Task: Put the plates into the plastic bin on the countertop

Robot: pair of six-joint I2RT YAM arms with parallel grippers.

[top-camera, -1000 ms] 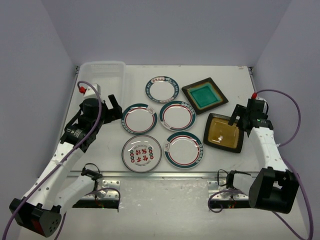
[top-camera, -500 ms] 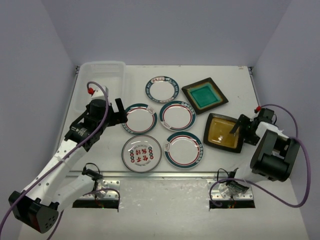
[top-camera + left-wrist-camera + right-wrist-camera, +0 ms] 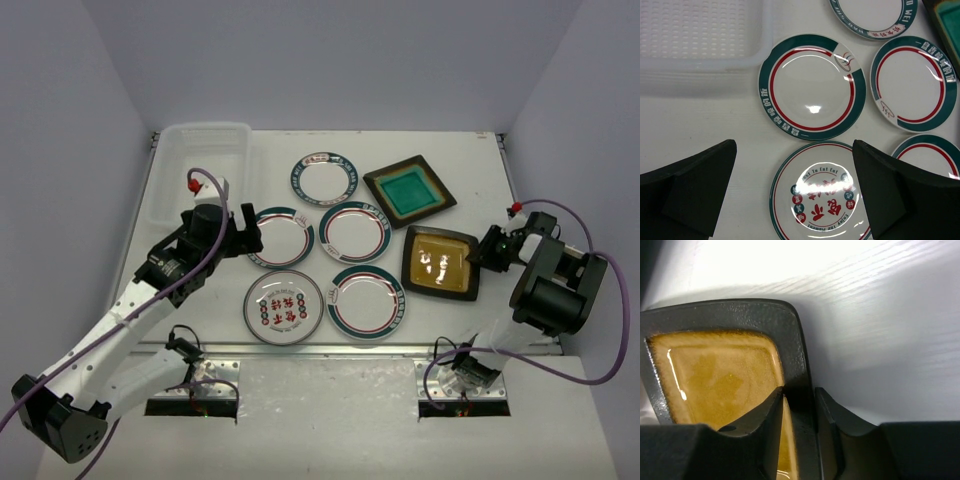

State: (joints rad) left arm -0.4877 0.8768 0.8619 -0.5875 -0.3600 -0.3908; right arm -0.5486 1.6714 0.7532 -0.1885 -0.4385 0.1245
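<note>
My right gripper [image 3: 484, 252] [image 3: 800, 392] is shut on the right rim of the square dark-brown plate with the amber centre [image 3: 437, 263] [image 3: 715, 375], one finger inside the dish and one outside. A second square plate, with a teal centre [image 3: 410, 192], lies behind it. Several round white plates with teal rims lie mid-countertop [image 3: 470, 160]. My left gripper [image 3: 245, 228] [image 3: 794, 145] hangs open above two of them: the red-lettered plate [image 3: 822, 197] and the teal-rimmed plate [image 3: 812, 85]. The translucent plastic bin [image 3: 204, 170] [image 3: 700, 65] stands at the back left.
Grey walls close in the countertop on three sides. A metal rail [image 3: 330, 350] runs along the front edge by the arm bases. Purple cables loop off both arms.
The right gripper has dropped to the amber plate's right edge and closed on its rim; the plate has shifted slightly left. The left gripper has moved right, over the round plates, still open.
</note>
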